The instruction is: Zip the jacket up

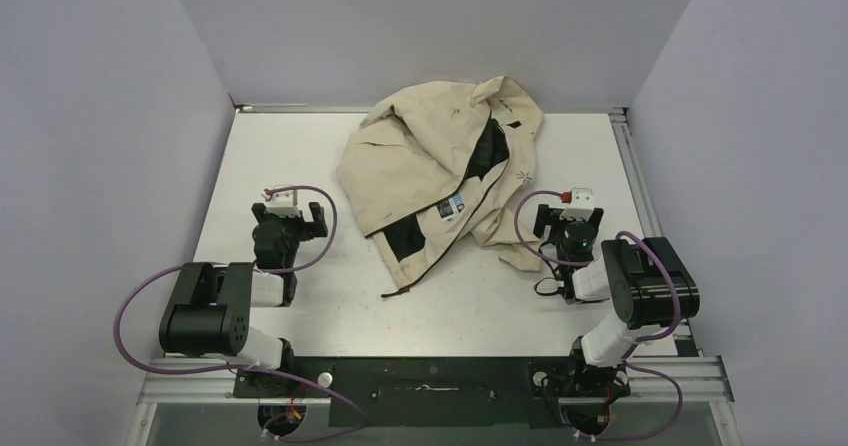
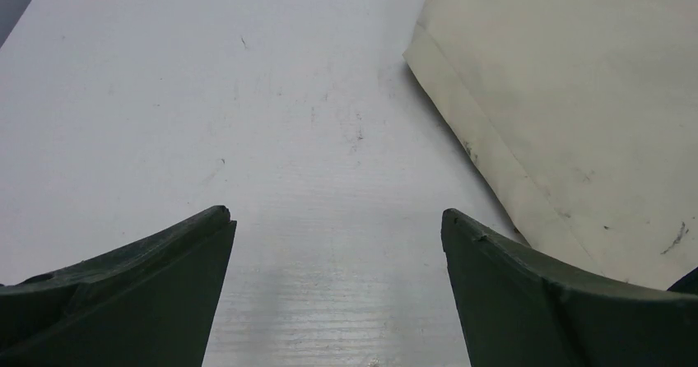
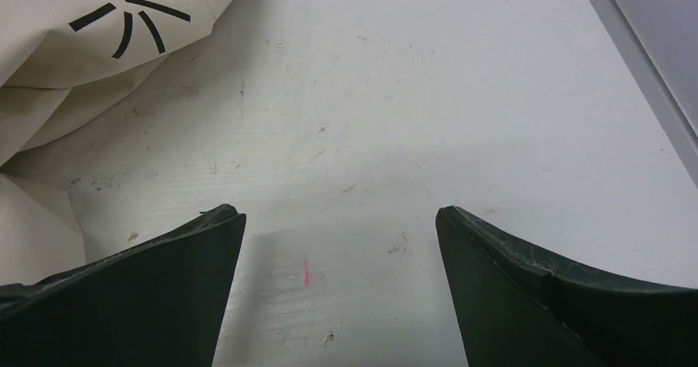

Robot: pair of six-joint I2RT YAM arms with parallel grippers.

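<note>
Left end effector (image 2: 333,215): jaws spread wide, nothing between them, bare tabletop (image 2: 206,95) beneath. The jacket (image 1: 440,166) lies ahead and to its right, near but apart. Only a flat beige panel with a seamed edge enters the wrist view at upper right.

Right end effector (image 3: 337,211): jaws likewise wide apart, holding nothing. A small pink mark (image 3: 306,272) sits on the tabletop just under the gap. The jacket is ahead and to its left. Crumpled beige folds bearing a black star-shaped print (image 3: 123,9) come close to the left finger; contact cannot be judged.

The jacket is heaped between and beyond both end effectors. Its front is parted, with black lining (image 1: 490,151) exposed and a blue-white label (image 1: 452,206) visible near the opening. The lower hem trails back into the space between the two.
</note>
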